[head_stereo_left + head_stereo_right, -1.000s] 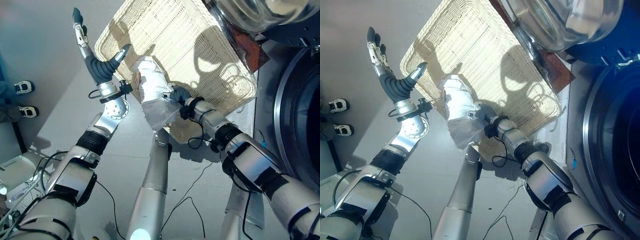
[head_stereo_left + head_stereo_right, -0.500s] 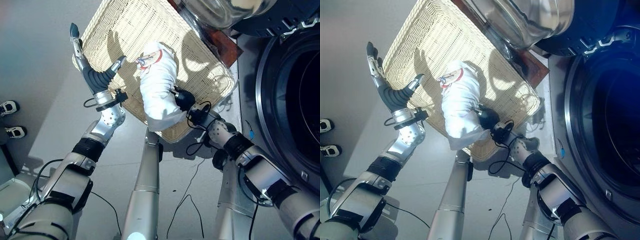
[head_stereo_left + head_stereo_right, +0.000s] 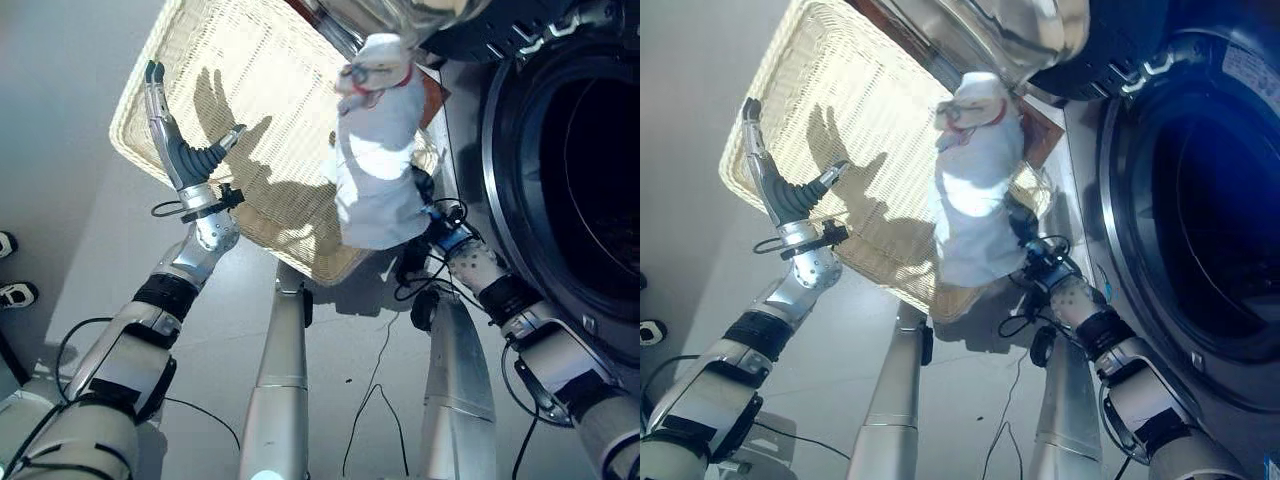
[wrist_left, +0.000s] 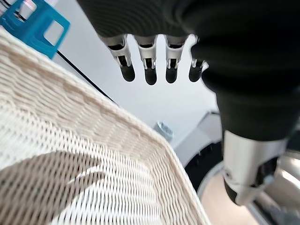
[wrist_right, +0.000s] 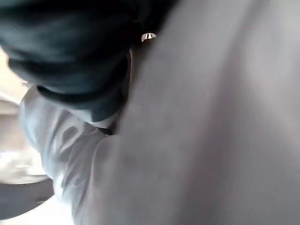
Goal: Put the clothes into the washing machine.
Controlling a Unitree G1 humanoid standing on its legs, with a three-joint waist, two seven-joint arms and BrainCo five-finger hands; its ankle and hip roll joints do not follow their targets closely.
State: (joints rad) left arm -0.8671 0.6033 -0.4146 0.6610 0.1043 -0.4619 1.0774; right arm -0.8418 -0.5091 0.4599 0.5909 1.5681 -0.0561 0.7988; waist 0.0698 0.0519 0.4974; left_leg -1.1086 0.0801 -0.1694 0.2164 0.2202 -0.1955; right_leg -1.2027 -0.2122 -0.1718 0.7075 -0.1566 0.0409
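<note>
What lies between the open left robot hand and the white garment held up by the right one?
In the left eye view, bare wicker of the basket, crossed by shadows, separates the left robot hand from the white garment.

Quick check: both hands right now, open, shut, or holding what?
Left hand: open, fingers straight, above the wicker basket.
Right hand: shut on the white garment.

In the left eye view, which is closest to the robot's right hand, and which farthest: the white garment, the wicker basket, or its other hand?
1. White garment: draped over the right hand.
2. Wicker basket: just behind, below the garment.
3. Left hand: open, over the basket's far left edge.
</note>
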